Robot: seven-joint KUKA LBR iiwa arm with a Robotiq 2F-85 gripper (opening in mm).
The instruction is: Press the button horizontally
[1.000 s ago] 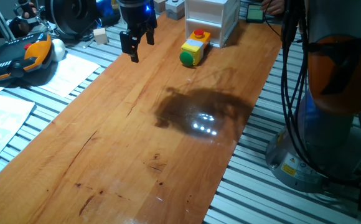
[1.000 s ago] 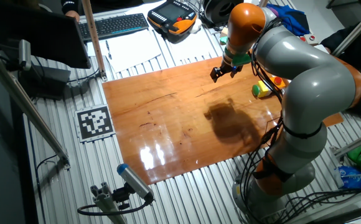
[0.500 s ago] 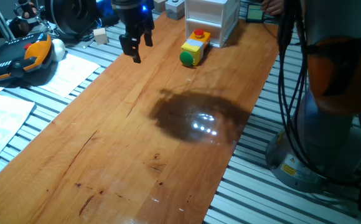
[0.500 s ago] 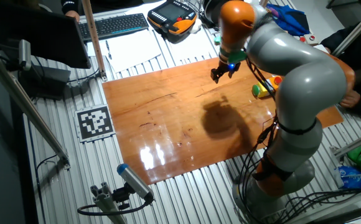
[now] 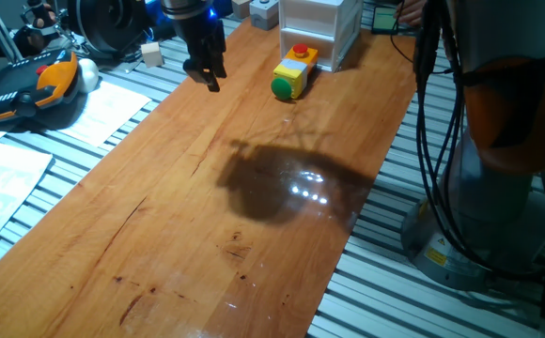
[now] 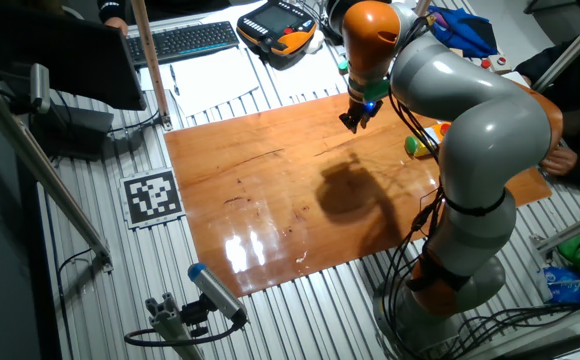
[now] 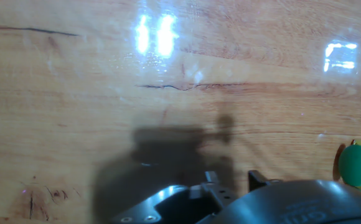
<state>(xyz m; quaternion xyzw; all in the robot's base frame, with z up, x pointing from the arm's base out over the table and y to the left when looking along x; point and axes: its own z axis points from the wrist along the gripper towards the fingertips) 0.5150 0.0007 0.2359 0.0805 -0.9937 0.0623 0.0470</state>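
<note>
The wooden surface (image 5: 254, 207) was seen carrying a yellow box (image 5: 294, 70) lying lengthwise near its far end. The green button (image 5: 282, 88) was mounted on the box's near end, facing horizontally outward. The gripper (image 5: 204, 72) was held above the surface, well apart; the jaws were partly open.

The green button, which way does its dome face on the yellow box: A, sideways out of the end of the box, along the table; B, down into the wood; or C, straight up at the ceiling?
A: the green button sticks out of the near end of the yellow box, level with the table, while the red button sits on top.
</note>
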